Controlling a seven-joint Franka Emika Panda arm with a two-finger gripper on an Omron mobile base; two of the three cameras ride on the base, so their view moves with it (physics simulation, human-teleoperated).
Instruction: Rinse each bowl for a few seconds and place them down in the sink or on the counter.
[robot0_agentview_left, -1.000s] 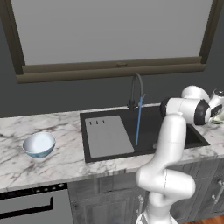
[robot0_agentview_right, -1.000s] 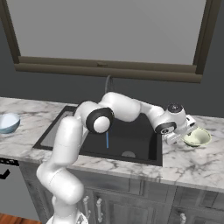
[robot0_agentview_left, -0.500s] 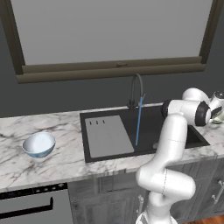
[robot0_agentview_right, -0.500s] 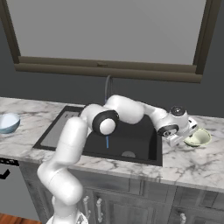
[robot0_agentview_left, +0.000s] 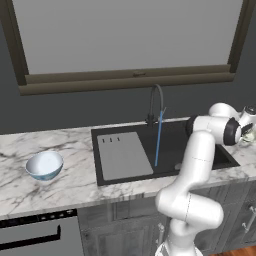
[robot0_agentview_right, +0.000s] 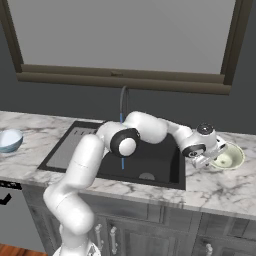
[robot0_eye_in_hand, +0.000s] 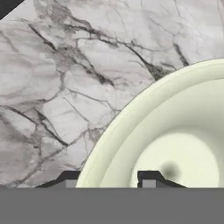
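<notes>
A pale yellow-green bowl (robot0_agentview_right: 229, 158) (robot0_eye_in_hand: 183, 144) rests on the white marble counter (robot0_agentview_right: 220, 192) right of the black sink (robot0_agentview_right: 155, 165). My gripper (robot0_agentview_right: 212, 160) (robot0_eye_in_hand: 109, 177) reaches over the sink to the bowl's left rim. One finger is outside the rim and the other inside, both pressed against it. The second bowl (robot0_agentview_left: 44, 165) (robot0_agentview_right: 9, 140), white inside and light blue outside, sits upright on the counter (robot0_agentview_left: 60, 190) left of the sink (robot0_agentview_left: 200, 150).
A thin blue stream of water (robot0_agentview_left: 158, 140) runs from the dark arched faucet (robot0_agentview_left: 156, 100) into the basin. A flat grey panel (robot0_agentview_left: 122, 155) lies in the sink's left half. A dark-framed window spans the wall behind. Dark cabinets stand below.
The hand has crept a little right and down onto the yellow-green bowl's rim, and the fingers have closed in on it. That bowl has tipped slightly; the other stays where it was.
</notes>
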